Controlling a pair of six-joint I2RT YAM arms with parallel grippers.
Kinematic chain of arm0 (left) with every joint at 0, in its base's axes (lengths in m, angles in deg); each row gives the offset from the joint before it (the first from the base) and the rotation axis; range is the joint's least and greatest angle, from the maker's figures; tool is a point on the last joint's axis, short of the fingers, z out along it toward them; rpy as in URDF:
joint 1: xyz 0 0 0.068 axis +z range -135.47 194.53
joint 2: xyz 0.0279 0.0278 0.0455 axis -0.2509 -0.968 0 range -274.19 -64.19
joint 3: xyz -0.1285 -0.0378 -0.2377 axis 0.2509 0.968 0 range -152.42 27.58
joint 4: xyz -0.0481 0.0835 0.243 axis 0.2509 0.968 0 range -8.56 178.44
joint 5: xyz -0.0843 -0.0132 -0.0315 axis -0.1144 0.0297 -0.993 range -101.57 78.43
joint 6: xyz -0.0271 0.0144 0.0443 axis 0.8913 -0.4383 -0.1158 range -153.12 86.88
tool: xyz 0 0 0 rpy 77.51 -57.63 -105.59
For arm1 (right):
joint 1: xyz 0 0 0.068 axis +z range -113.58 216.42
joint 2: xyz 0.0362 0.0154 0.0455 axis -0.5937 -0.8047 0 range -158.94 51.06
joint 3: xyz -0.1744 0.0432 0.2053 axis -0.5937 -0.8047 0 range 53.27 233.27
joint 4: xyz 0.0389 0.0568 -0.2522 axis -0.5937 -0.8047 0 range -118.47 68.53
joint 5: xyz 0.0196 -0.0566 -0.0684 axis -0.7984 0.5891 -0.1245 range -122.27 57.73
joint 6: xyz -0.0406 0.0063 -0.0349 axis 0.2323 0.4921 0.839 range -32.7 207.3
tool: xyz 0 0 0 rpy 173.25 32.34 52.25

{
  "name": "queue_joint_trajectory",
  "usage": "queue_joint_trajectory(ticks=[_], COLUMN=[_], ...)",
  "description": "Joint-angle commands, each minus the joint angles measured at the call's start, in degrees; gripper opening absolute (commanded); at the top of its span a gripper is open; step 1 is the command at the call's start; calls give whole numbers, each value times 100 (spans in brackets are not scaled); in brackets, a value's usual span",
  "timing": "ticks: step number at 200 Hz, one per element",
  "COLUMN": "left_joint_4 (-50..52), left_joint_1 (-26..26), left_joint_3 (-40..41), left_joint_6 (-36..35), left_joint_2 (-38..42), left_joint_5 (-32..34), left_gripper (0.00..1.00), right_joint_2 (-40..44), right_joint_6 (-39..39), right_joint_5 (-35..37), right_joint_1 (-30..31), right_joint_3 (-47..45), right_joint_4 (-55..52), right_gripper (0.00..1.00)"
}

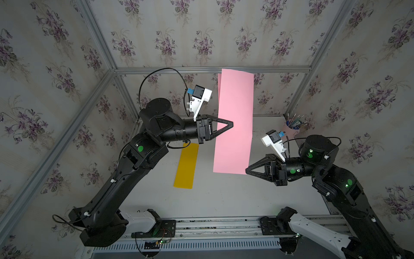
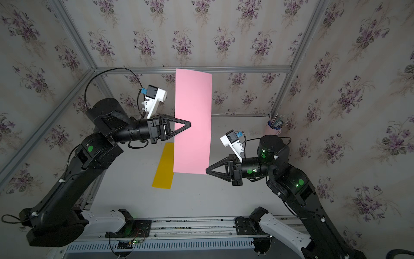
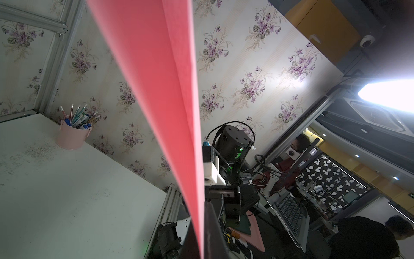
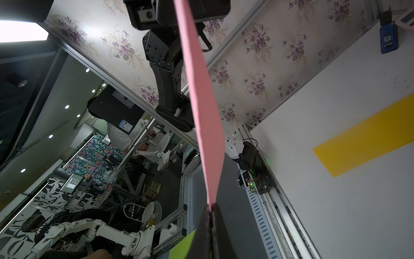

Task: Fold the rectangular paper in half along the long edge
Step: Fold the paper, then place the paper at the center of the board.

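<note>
Pink paper (image 1: 235,121) hangs in the air well above the desk (image 1: 224,197) in both top views, its long edges running from the desk's near side toward the far side. In a top view a second pink layer peeks out along one long edge near the far end. The left gripper (image 1: 232,124) is pressed shut on one long edge about halfway along. The right gripper (image 1: 246,170) meets the opposite near corner. A yellow sheet (image 1: 186,166) lies flat on the desk, and a pen cup (image 1: 291,129) stands at the desk's far corner. The other top view shows the same: paper (image 2: 193,107), left gripper (image 2: 190,124), right gripper (image 2: 206,170), yellow sheet (image 2: 163,167), desk (image 2: 201,197).

In the left wrist view the paper (image 3: 156,89) runs away from the left gripper (image 3: 201,235), whose dark fingers (image 3: 212,224) close on it. Two pink layers lie close together here. The pen cup (image 3: 71,136) sits on the desk (image 3: 67,190).

In the right wrist view the right gripper (image 4: 210,210) has its fingers pressed together, pinching the tip of the paper (image 4: 201,101). The yellow sheet (image 4: 363,136) lies on the desk (image 4: 336,201).
</note>
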Motion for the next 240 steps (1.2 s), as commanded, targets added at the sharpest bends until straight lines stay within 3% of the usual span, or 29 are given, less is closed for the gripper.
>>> queue_joint_trajectory(ticks=[1,6,16,24,34,42,48,53,66,105,137,145,149,156,175,196,225,240], left_joint_4=[-104,-104,-104,-104,-104,-97,-97,-95,-95,-73,165,320,462,817,1649,3198,5155,6135], left_joint_1=[-4,0,-9,-6,-8,-9,-5,-5,-8,-9,1,9,22,62,235,308,201,-402], left_joint_3=[-46,-47,-48,-51,-56,-62,-66,-72,-70,-63,-80,-128,-180,-304,-477,-940,-1298,-1530], left_joint_6=[-83,-82,-83,-83,-85,-83,-88,-89,-92,-128,-305,-409,-501,-706,-1124,-1682,-1914,-1849], left_joint_2=[-19,-23,-23,-30,-32,-32,-38,-41,-47,-32,3,19,27,48,118,-144,-1014,-1698], left_joint_5=[-22,-27,-25,-23,-29,-29,-29,-31,-33,-3,118,178,232,402,947,2122,4379,6221], left_gripper=[0,0,0,0,0,0,0,0,0,0,0,0,0,0,0,0,0,0], right_joint_2=[-3,16,34,57,52,38,25,25,30,42,-44,-86,-117,-183,-368,-553,-956,-1067], right_joint_6=[97,92,82,68,66,68,96,116,126,322,492,509,526,570,778,771,534,396], right_joint_5=[30,-3,-68,-54,13,63,102,104,0,133,640,797,870,1076,2009,3783,6588,7558], right_joint_1=[12,14,33,48,43,47,49,44,60,68,65,59,58,60,58,52,58,63], right_joint_3=[-15,-45,-99,-115,-102,-85,-77,-75,-114,-17,39,48,63,134,533,1101,1588,1472], right_joint_4=[-8,32,112,143,115,78,47,41,95,-182,-603,-704,-771,-933,-1462,-1871,-2474,-2532], right_gripper=[28,23,6,0,3,15,17,16,0,0,0,16,38,56,58,63,64,78])
